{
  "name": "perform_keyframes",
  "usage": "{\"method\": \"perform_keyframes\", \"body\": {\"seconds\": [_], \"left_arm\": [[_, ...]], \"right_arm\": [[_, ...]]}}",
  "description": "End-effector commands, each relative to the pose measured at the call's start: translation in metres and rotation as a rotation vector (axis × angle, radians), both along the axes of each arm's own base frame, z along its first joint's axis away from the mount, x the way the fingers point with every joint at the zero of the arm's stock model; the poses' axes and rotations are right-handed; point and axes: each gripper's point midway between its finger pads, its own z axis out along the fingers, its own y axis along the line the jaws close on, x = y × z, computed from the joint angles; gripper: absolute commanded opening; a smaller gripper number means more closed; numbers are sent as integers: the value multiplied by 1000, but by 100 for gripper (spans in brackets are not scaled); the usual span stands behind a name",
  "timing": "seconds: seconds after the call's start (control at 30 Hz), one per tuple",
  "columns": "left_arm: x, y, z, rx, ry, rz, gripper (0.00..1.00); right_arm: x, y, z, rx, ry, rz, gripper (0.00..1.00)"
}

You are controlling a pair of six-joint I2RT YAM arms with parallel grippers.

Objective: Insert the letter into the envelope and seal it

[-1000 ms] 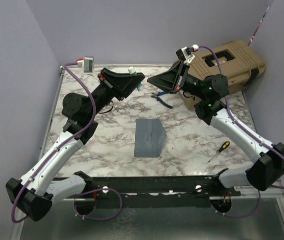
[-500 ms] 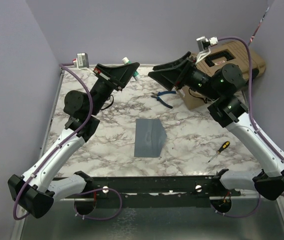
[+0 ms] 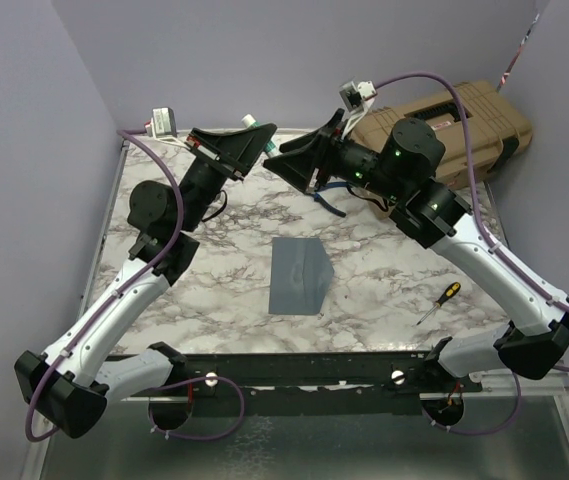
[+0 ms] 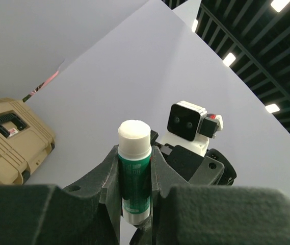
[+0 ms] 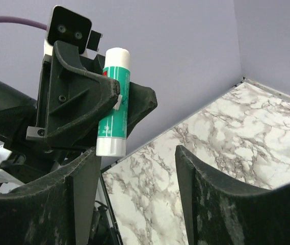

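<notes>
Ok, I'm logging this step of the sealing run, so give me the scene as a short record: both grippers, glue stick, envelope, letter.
left gripper: shut on the glue stick, raised above the table
right gripper: open, jaws facing the glue stick, not touching it
glue stick: green tube, white cap on
envelope: flat, mid-table, no gripper on it
letter: not in view
</notes>
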Motion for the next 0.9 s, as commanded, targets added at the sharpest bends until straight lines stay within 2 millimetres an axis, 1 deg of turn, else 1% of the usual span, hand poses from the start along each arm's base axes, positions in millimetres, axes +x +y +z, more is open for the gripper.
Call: {"method": "perform_keyframes", "body": {"seconds": [0.0,0.13,0.23,0.3,0.37,0.43,0.53,0.63,0.7,0.77,0.8,0.87], "left_arm": [[-7,8,3,-8,-16,19,0],[-10,8,4,-6,-21,14,0],[-12,8,4,0,-29,10,0],[-13,7,4,5,-33,7,0],[-14,7,3,9,-36,3,0],[-15,6,2,14,-37,-2,0],[-16,6,2,18,-43,-7,0],[-18,6,3,20,-48,-7,0],[-19,6,3,23,-55,-7,0],[-21,5,3,30,-67,-14,0],[-23,5,3,34,-77,-18,0],[-29,5,3,38,-113,-26,0]], "right_arm": [[1,1,15,29,-14,-1,58],[-1,4,14,40,20,13,41],[-6,4,16,66,32,32,33],[-10,3,21,91,33,45,30],[-13,3,21,99,48,60,28],[-16,4,27,123,45,76,28],[-17,7,26,124,74,95,26],[-20,11,23,122,106,126,18],[-21,12,22,133,130,132,10],[-23,10,26,163,160,135,4],[-23,9,28,179,184,131,1],[-23,5,33,227,260,132,0]]}}
